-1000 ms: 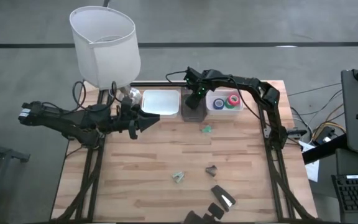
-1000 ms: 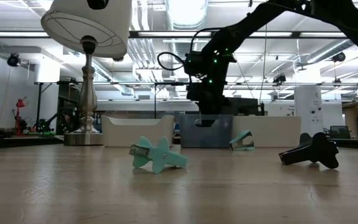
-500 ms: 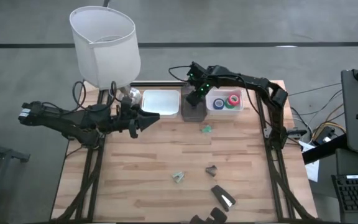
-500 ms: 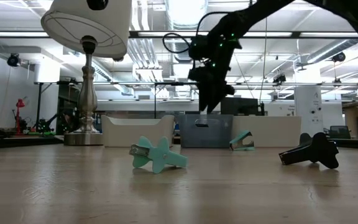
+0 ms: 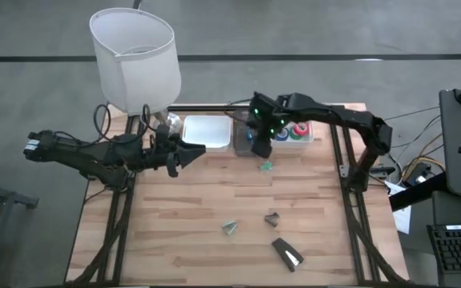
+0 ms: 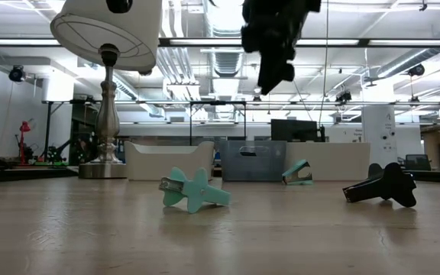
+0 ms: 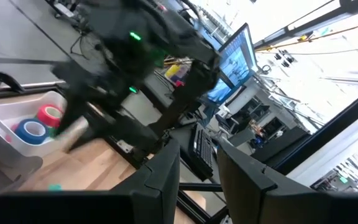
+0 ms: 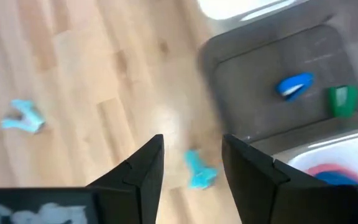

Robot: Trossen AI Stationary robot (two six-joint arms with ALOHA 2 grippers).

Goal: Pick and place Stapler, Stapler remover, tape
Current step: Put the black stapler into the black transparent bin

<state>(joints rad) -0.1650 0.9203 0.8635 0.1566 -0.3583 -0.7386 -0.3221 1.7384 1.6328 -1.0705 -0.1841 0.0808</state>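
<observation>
We see the right pincer [image 5: 258, 142] raised above the grey bin [image 5: 246, 141], fingers apart and empty. The small black stapler with its silver strip [image 5: 287, 253] lies on the wooden table [image 5: 182, 216], well apart. The left pincer [image 5: 192, 152] waits, fingers apart.

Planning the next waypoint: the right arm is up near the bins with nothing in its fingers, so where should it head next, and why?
Probably toward the teal staple remover just in front of the gray bin. The right gripper is open and empty above that bin, which already holds blue and green pieces in its wrist view. That remover is the closest loose item; the stapler lies farther off.
</observation>
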